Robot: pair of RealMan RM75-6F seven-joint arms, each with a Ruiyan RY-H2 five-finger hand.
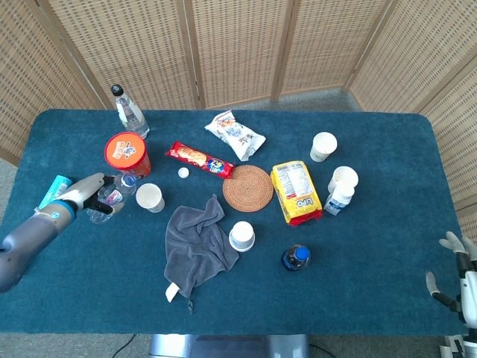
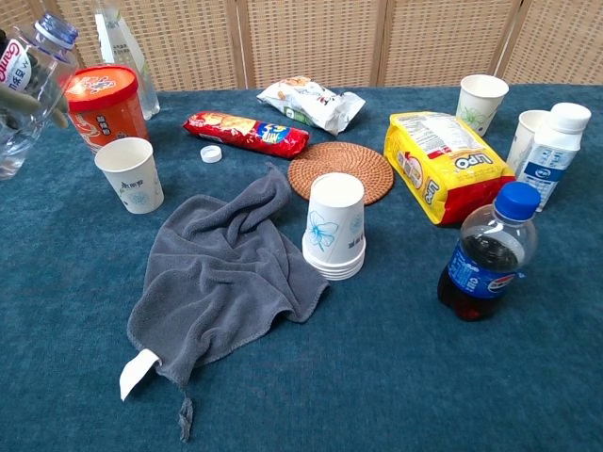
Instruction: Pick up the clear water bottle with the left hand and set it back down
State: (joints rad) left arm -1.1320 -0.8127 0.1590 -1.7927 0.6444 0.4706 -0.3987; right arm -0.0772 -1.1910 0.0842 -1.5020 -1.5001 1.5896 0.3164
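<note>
Right hand (image 1: 453, 272): lowest right corner of the head view, over the table's right edge, fingers apart, holding nothing.

Left hand (image 1: 88, 192): at the table's left side, fingers (image 2: 38, 102) wrapped around the clear water bottle (image 2: 26, 87). The bottle sits inside the grasp, tilted, its blue cap (image 2: 57, 28) pointing up and away from the palm, its red-and-white label partly under the fingers. Its base is clear of the cloth-covered table.

Just past the fingertips: a paper cup (image 1: 150, 198), upright, near the bottle but apart from it.

Beyond the bottle's cap: an orange tub (image 1: 127, 154), just beside the cap.

Farther behind the tub: a tall glass bottle (image 1: 129, 112), upright, near the far edge.

Well to the right of the fingers: a grey towel (image 1: 195, 245), crumpled.
</note>
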